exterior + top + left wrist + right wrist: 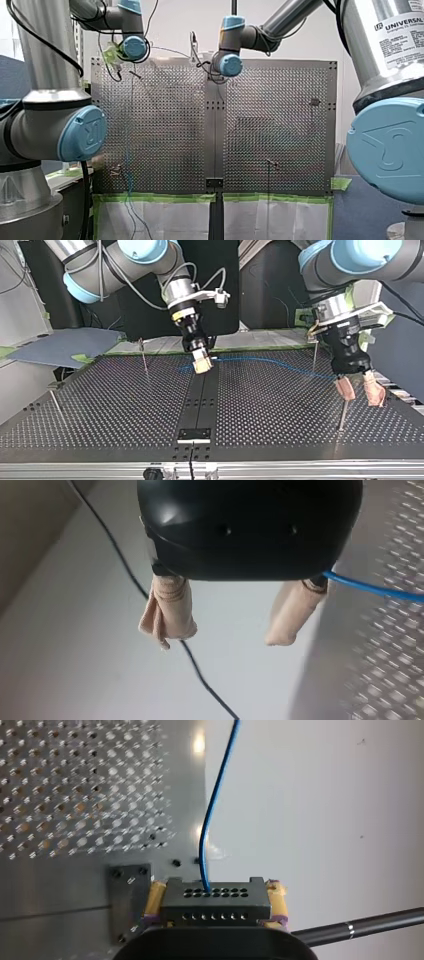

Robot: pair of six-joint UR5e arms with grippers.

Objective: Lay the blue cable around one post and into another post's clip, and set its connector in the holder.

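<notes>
While my right tool [217,895] clamps the connector [215,909], my left tool [222,636] hangs open, empty.

The perforated metal worktop [280,145] has a dark strip [200,400] down its middle. Green tape [165,198] runs along its edge at the front view's bottom, with a white sheet [170,220] hanging below. A blue-grey panel [65,345] lies beyond its corner at the top view's left.

A pale wall [170,25] is rising at twelve o'clock beyond the perforated bench [280,130] in the front view, while green tape [160,198] is running along its edge at six o'clock.
</notes>
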